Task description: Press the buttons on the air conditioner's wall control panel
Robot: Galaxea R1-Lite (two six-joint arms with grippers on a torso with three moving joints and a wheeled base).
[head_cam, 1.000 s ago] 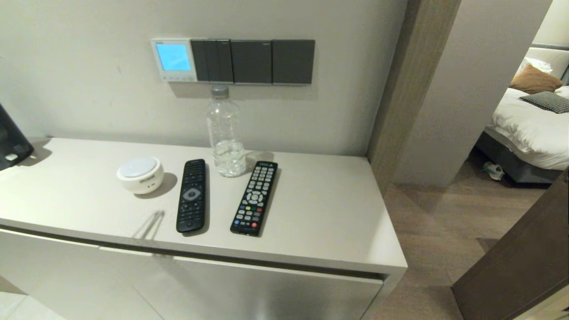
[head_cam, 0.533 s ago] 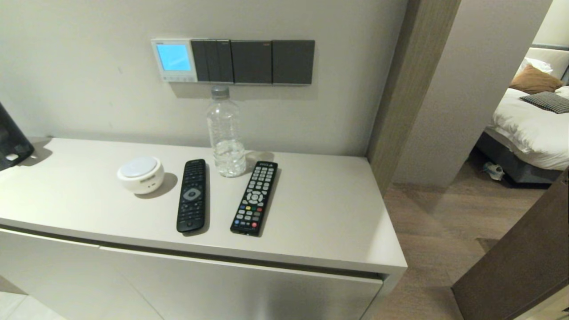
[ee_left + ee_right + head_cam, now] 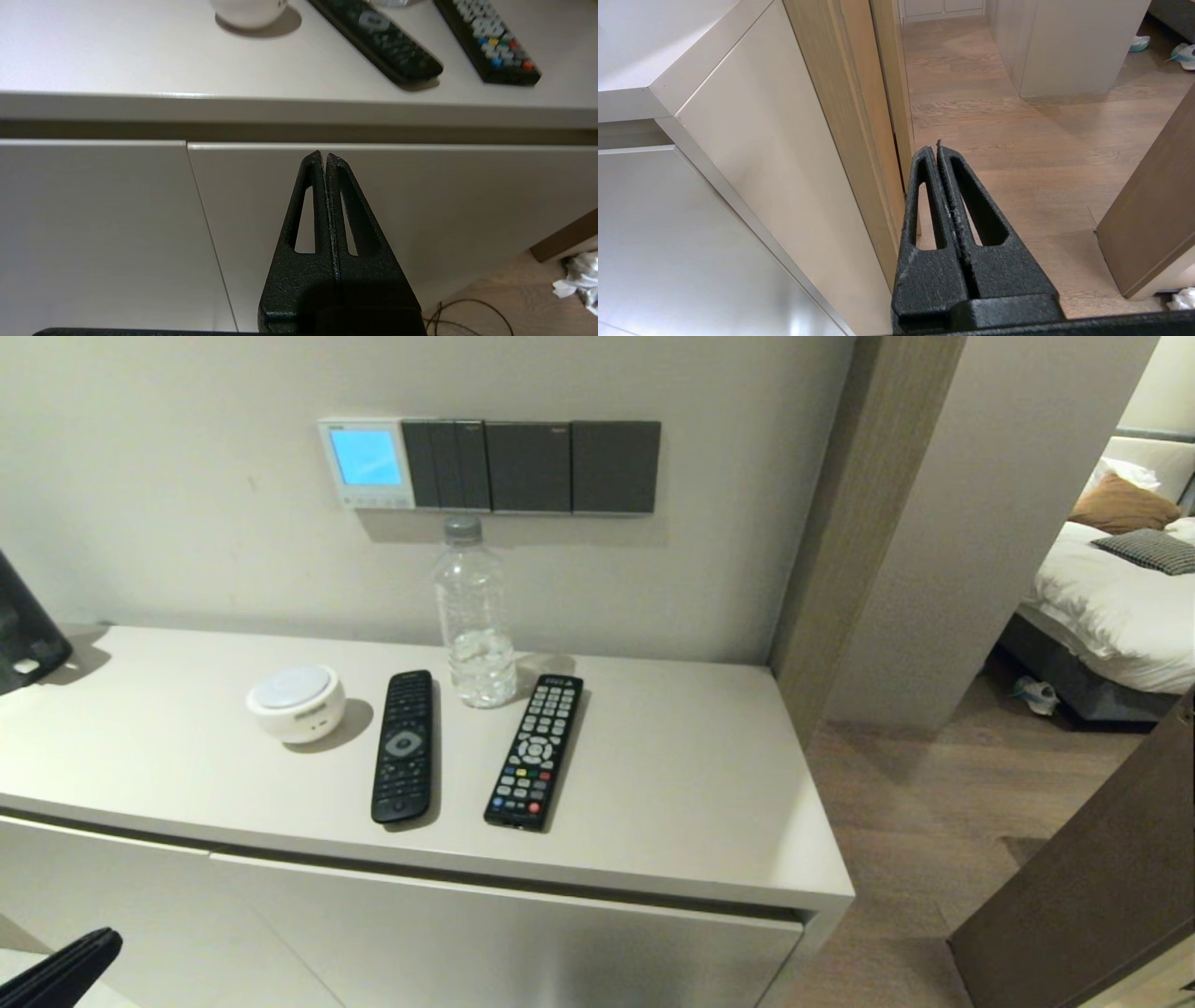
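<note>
The white wall control panel (image 3: 365, 463) hangs on the wall above the cabinet, its screen glowing light blue. Its buttons (image 3: 372, 501) form a row of tiny white keys along its lower edge. My left gripper (image 3: 105, 939) shows at the bottom left corner of the head view, low in front of the cabinet doors. In the left wrist view the left gripper (image 3: 324, 155) is shut and empty, pointing at the cabinet front below the top's edge. My right gripper (image 3: 934, 148) is shut and empty, low beside the cabinet's right end, over the wooden floor; it does not show in the head view.
Dark grey switch plates (image 3: 532, 466) sit right of the panel. On the cabinet top (image 3: 691, 784) stand a clear water bottle (image 3: 473, 614), two black remotes (image 3: 403, 747) (image 3: 535, 751) and a round white device (image 3: 294, 702). A dark object (image 3: 23, 625) sits far left. A doorway opens at right.
The tip of my left gripper has come into the bottom left corner of the head view, where it did not show before. Nothing on the cabinet has moved.
</note>
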